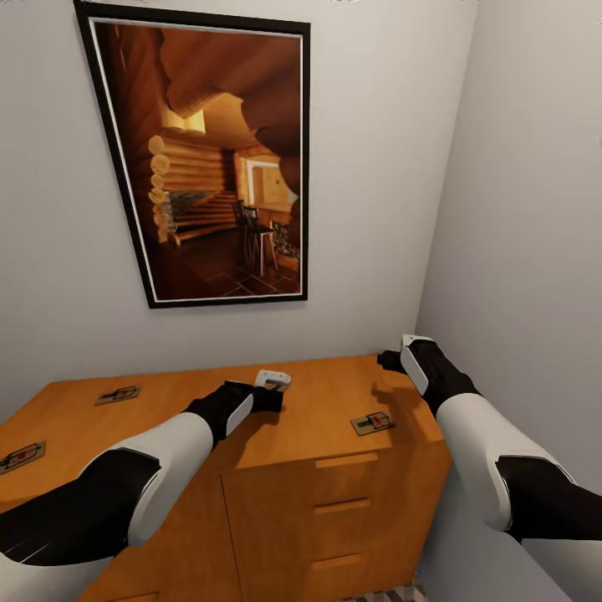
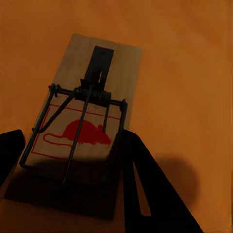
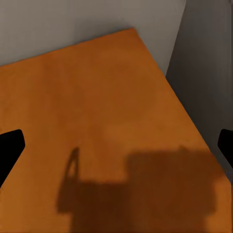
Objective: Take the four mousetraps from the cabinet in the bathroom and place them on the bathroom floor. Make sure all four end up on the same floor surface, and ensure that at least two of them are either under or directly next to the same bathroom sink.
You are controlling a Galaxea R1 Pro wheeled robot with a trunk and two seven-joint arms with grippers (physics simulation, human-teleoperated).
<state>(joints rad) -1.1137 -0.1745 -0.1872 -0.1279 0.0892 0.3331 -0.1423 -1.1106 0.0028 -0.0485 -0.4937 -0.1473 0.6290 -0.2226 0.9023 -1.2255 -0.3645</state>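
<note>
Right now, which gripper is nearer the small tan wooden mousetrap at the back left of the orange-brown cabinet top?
Left. The left gripper hovers mid-top, to the right of that mousetrap; the right gripper is much farther right.

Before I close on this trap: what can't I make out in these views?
Head view: the mousetrap under the left claw is hidden by that arm's wrist.
Left wrist view: its near end lies in dark shadow; contact with the fingers cannot be told.
Head view: the leftmost mousetrap and the bathroom floor are cut off by picture edges.
</note>
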